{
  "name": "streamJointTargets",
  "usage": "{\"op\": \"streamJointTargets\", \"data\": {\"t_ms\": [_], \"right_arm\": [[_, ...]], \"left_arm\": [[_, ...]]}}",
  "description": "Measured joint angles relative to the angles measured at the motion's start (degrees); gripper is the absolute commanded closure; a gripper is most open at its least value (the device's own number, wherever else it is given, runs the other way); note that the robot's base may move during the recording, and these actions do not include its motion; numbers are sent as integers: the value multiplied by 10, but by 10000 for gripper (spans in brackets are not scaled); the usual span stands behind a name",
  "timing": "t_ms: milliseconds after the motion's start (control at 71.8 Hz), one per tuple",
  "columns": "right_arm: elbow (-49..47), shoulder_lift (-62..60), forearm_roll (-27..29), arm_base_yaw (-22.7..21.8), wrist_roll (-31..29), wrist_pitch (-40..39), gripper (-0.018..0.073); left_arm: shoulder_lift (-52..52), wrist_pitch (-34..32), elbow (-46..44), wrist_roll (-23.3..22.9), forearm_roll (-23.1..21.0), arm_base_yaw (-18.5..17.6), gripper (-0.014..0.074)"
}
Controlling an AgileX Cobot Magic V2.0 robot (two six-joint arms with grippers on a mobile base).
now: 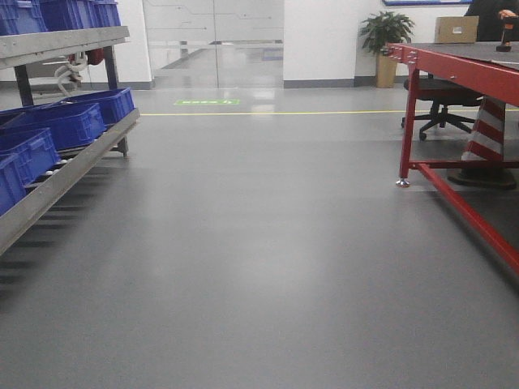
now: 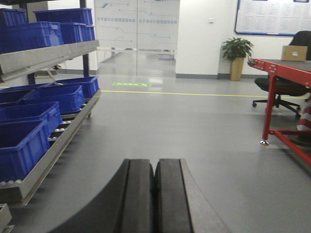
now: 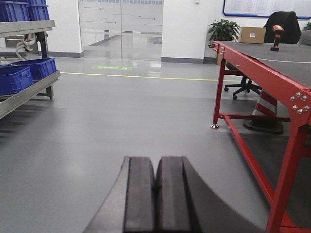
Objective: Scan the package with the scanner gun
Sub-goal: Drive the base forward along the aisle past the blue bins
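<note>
The package (image 3: 252, 34), a plain tan cardboard box, stands at the far end of the red table (image 3: 252, 73); it also shows as package (image 1: 456, 29) and package (image 2: 294, 53). The scanner gun (image 3: 277, 37), orange and black, stands upright on the table to the right of the box; only a bit of the scanner gun (image 1: 507, 36) shows at the front view's edge. My left gripper (image 2: 154, 165) is shut, empty, at about table height over the floor. My right gripper (image 3: 155, 162) is shut too, empty, left of the table and far from both things.
Racks with blue bins (image 2: 29, 111) line the left side. A black office chair (image 1: 442, 101), a striped cone (image 1: 486, 134) and a potted plant (image 1: 386, 36) stand by the table. Grey floor (image 1: 259, 243) runs ahead to glass doors (image 1: 215, 40).
</note>
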Motion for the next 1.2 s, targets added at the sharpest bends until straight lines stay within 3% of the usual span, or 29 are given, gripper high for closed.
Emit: {"op": "streamJointTargets", "data": {"t_ms": [1198], "right_arm": [[0, 0, 0, 0, 0, 0, 727]], "left_arm": [[0, 0, 0, 0, 0, 13, 707]]}}
